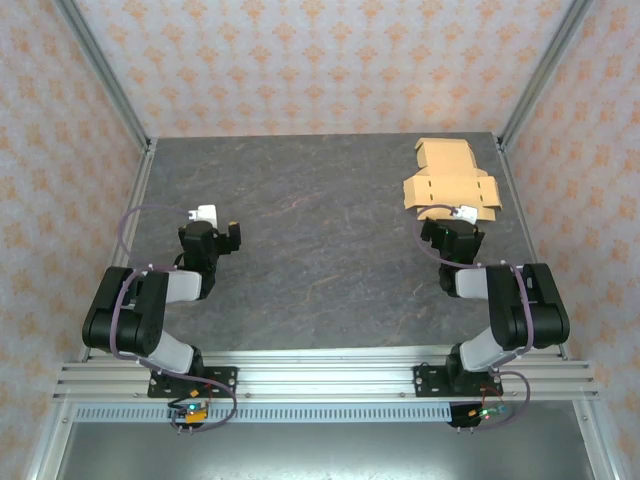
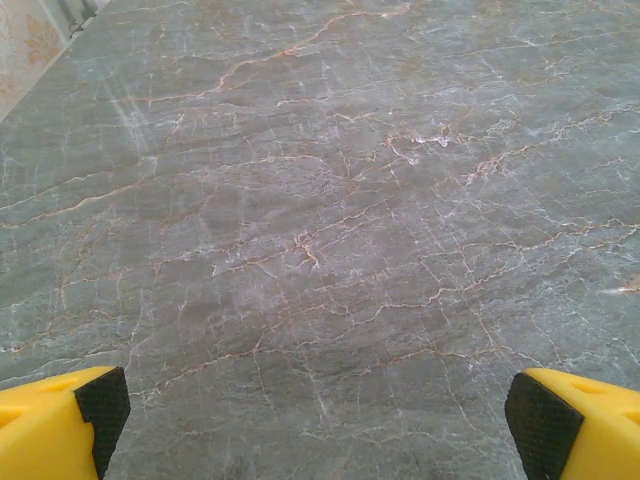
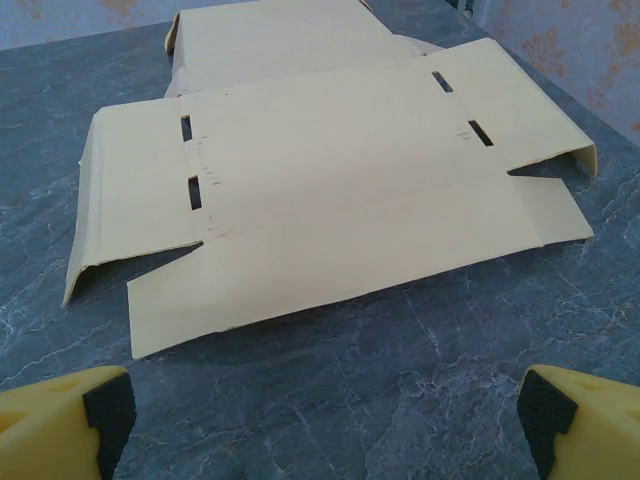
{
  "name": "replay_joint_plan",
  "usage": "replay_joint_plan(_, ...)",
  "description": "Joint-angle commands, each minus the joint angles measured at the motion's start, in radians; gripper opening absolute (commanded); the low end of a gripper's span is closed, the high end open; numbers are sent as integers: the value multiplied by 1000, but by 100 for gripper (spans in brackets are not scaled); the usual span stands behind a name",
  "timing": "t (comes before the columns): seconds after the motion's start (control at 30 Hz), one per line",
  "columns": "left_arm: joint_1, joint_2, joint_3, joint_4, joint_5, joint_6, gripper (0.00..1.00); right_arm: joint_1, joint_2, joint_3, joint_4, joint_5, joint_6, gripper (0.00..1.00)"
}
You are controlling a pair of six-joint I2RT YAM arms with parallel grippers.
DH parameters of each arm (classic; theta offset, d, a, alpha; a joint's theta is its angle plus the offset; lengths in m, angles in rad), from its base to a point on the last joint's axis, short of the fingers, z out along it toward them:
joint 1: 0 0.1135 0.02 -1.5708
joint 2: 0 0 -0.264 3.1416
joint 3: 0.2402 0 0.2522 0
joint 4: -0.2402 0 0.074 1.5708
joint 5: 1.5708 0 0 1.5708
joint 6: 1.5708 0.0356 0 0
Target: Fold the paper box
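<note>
The paper box (image 1: pixel 450 177) is a tan die-cut cardboard sheet lying mostly flat at the far right of the table, with side flaps bent down and slots cut in it. In the right wrist view the paper box (image 3: pixel 340 190) spreads just ahead of my right gripper (image 3: pixel 325 420), whose yellow fingers (image 3: pixel 65 415) stand wide apart over bare table, a little short of the sheet's near edge. My right gripper (image 1: pixel 461 214) sits right at that edge in the top view. Far to the left, my left gripper (image 1: pixel 207 215) is open over bare table, with its fingers (image 2: pixel 60 425) wide apart.
The dark marbled table (image 1: pixel 320 250) is walled by patterned panels and metal posts (image 1: pixel 530 75) at the back corners. The box lies close to the right wall and back edge. A metal rail (image 1: pixel 320 375) carries both arm bases at the near edge.
</note>
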Motion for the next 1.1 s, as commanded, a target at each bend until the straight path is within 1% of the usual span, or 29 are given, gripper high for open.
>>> replay_joint_plan(0.0,4,-13,20,29,5,18,100,0,-9,11,12,-8,8,99)
replay_joint_plan(0.83,7,-13,18,31,9,15,100,-1,-12,8,15,-8,9,99)
replay_joint_plan(0.87,7,-13,17,31,8,16,100,4,-21,6,21,66,29,99)
replay_joint_plan(0.9,8,-13,18,31,10,16,100,11,-64,10,-22,162,61,99)
replay_joint_plan(0.93,10,-14,21,30,8,13,100,11,-113,17,-84,212,82,99)
replay_joint_plan(1.0,10,-53,82,-110,6,11,100,11,-226,81,-303,323,118,99)
replay_joint_plan(1.03,8,-85,158,-282,6,-3,100,12,-264,117,-408,361,139,99)
replay_joint_plan(1.07,9,-101,262,-506,-34,-49,100,11,-302,159,-519,396,180,99)
